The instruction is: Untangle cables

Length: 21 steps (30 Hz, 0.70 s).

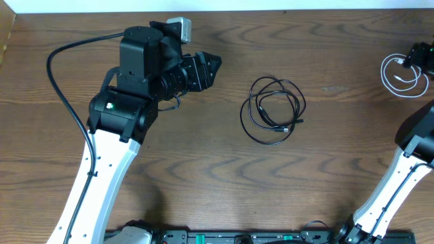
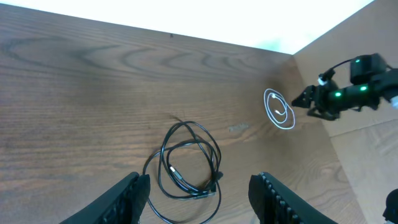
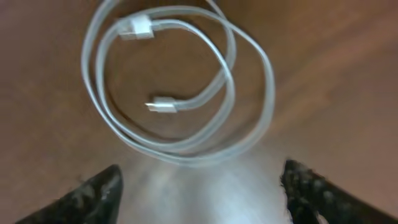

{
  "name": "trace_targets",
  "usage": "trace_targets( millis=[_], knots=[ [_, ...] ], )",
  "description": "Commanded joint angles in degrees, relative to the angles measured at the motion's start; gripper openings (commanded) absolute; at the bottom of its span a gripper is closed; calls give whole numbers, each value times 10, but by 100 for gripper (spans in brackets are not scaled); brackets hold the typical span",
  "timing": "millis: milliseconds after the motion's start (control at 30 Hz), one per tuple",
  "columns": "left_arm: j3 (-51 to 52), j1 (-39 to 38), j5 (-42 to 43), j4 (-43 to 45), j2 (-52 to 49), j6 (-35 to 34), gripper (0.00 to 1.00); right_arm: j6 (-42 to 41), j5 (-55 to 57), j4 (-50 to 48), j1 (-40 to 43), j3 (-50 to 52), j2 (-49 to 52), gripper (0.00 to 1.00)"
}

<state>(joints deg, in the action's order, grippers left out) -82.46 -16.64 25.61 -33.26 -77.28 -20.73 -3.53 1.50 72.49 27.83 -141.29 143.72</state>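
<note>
The black cable (image 1: 274,110) lies coiled alone on the wooden table's middle; it also shows in the left wrist view (image 2: 186,163). The white cable (image 1: 401,76) lies coiled at the far right, apart from the black one, and fills the right wrist view (image 3: 177,81); the left wrist view shows it far off (image 2: 278,109). My left gripper (image 1: 210,68) is open and empty, left of the black coil, its fingers (image 2: 199,196) framing the coil from a distance. My right gripper (image 1: 419,55) is open and empty just above the white coil (image 3: 202,190).
The table's (image 1: 203,156) right edge runs close to the white coil. A thick black arm wire (image 1: 57,88) loops at the left. A rail of equipment (image 1: 237,237) lies along the front edge.
</note>
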Motion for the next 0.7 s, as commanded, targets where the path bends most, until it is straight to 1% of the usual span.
trace_targets(
  millis=[0,67,100,267,500,667],
  knots=[
    [-2,2,3,-1,-3,8,57,5,-65,-57,-7,63,-10,70],
    [-2,2,3,-1,-4,8,57,11,-66,-94,-11,93,-10,65],
    [-2,2,3,-1,-7,8,57,11,-66,-123,-14,118,-10,61],
    [-2,2,3,-1,-21,8,57,18,-66,-176,-24,167,-10,54],
    [-2,2,3,-1,-41,8,57,67,-66,-234,-37,224,-10,51],
    [-2,2,3,-1,-45,8,57,70,-64,-304,-43,274,-10,51]
  ],
)
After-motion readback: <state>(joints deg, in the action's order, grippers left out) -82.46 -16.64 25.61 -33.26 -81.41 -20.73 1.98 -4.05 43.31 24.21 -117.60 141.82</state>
